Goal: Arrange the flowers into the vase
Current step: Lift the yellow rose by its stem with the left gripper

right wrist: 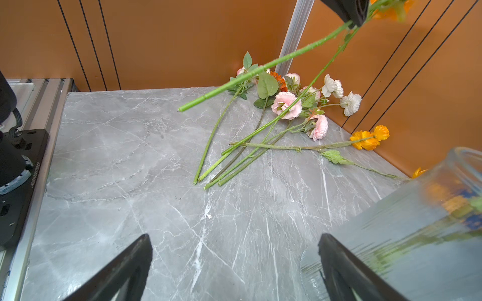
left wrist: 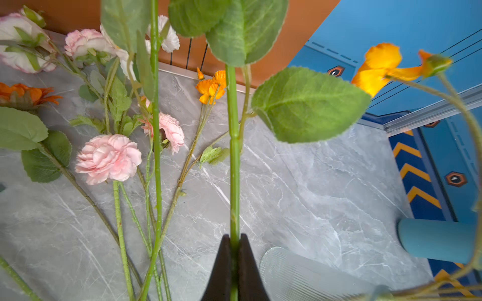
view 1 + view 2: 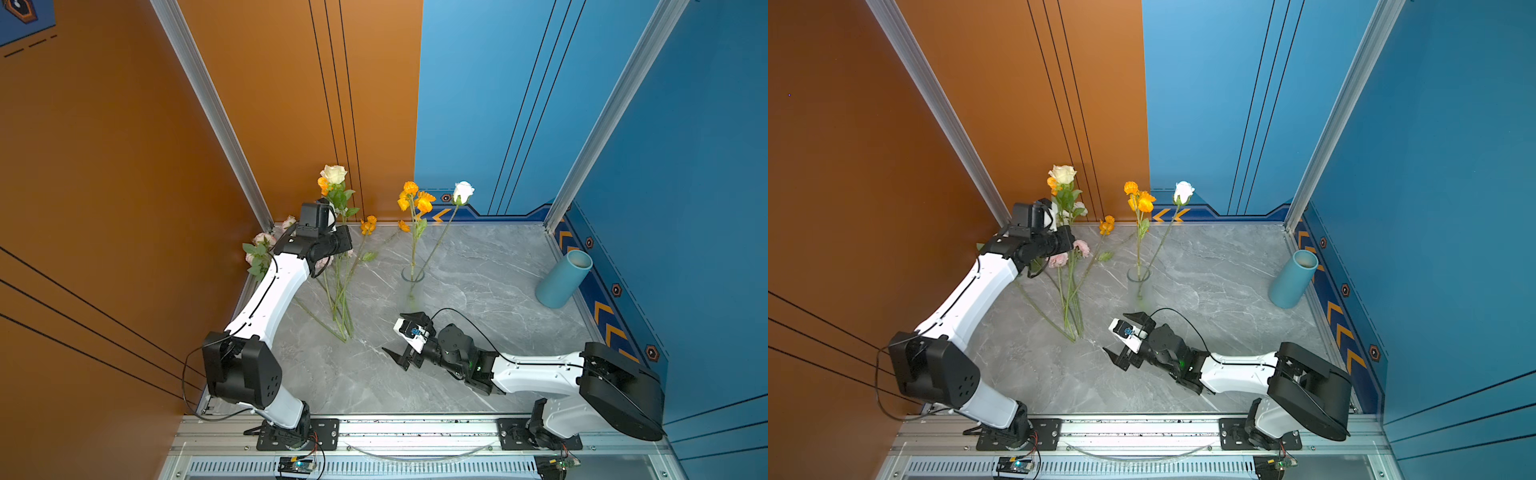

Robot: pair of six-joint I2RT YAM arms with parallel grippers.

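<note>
A: What is the right gripper (image 3: 401, 336) doing just in front of the glass vase (image 1: 417, 234)?

B: Standing by, I'd say. Its jaws are wide apart with nothing between them, one finger close by the glass wall. From there it could steady the vase if a stem nudges it.

A: And the vase itself?

B: Upright on the marble table (image 3: 478, 291), already holding an orange spray (image 3: 415, 199) and a white rose (image 3: 462, 192).

A: The rest of the flowers (image 3: 341, 303)?

B: Lying flat to the left of the vase, stems fanned out, pink blooms (image 2: 108, 159) at their far ends. That is work not yet done.

A: And the left gripper (image 2: 234, 245)?

B: Farther back and left of the vase, raised, jaws pinched together on the green stem (image 2: 234, 156) of a cream rose (image 3: 333, 173). It grips partway along, so the cut end hangs free — handy for aiming into the vase mouth. A second stem (image 2: 155, 109) rises beside it — whether that one is caught too I cannot tell
</note>
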